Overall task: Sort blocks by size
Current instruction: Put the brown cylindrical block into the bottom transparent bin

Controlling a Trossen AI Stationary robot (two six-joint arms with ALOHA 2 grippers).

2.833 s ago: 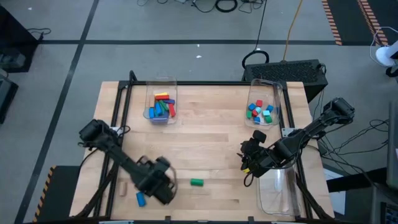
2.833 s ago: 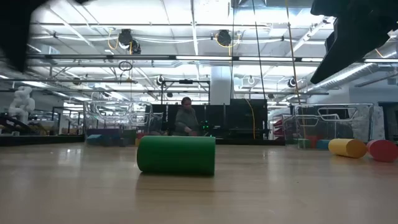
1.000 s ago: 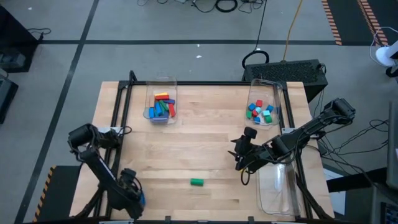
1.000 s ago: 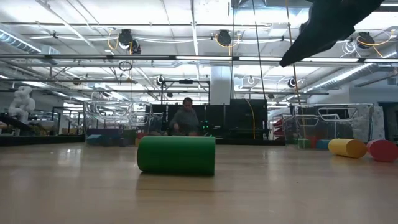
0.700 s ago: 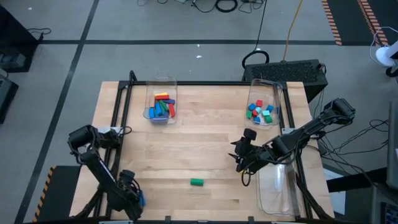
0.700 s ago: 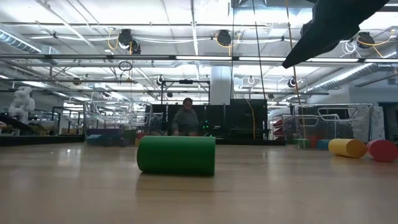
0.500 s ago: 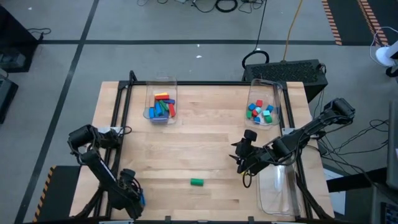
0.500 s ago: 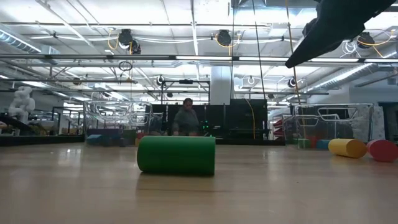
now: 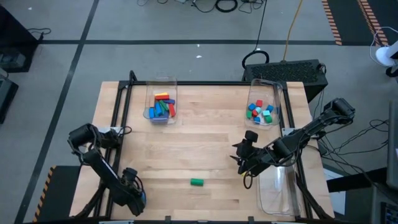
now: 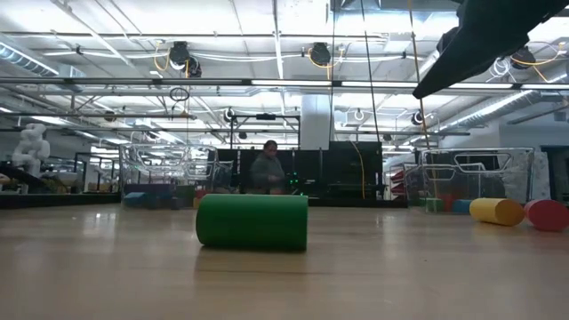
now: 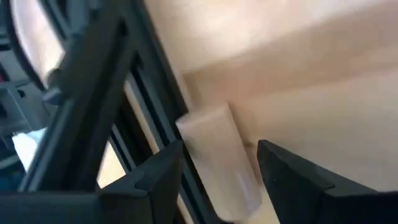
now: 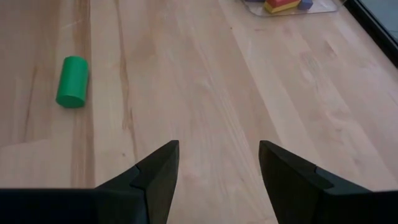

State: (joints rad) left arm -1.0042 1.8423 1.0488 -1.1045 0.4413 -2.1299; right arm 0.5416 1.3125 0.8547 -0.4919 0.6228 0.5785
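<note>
Straddling plain wooden block point(image 11: 221, 155), left claw point(image 11: 217, 180) apparently ungripped (blurry); right claw point(image 12: 217, 171) wide, empty.

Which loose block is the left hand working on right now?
The plain wood block at the table's near-left edge, lying between the left hand's open fingers. The green cylinder lies alone mid-table.
</note>
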